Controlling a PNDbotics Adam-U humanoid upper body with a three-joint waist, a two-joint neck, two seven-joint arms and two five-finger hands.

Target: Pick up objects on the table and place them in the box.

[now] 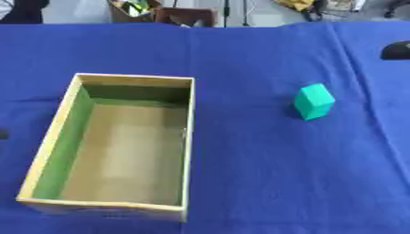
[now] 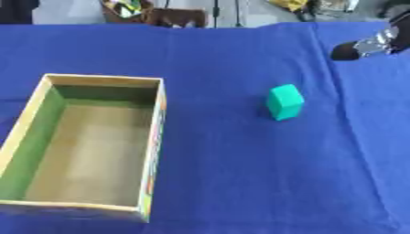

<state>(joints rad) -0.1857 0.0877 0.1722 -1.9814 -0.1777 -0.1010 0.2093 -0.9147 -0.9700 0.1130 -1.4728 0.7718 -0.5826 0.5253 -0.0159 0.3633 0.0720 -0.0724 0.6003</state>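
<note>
An open cardboard box with green inner walls lies on the left of the blue cloth, and its whole brown floor shows. A small green block stands upright on the cloth to the right of the box, well apart from it. My right hand enters at the upper right edge as a dark tip with silver parts. It is beyond and to the right of the block and does not touch it. A small dark sliver at the left edge may be my left hand.
The blue cloth covers the whole table, with creases running down its right side. Beyond the far edge there are a brown basket, stand legs and other clutter on the floor.
</note>
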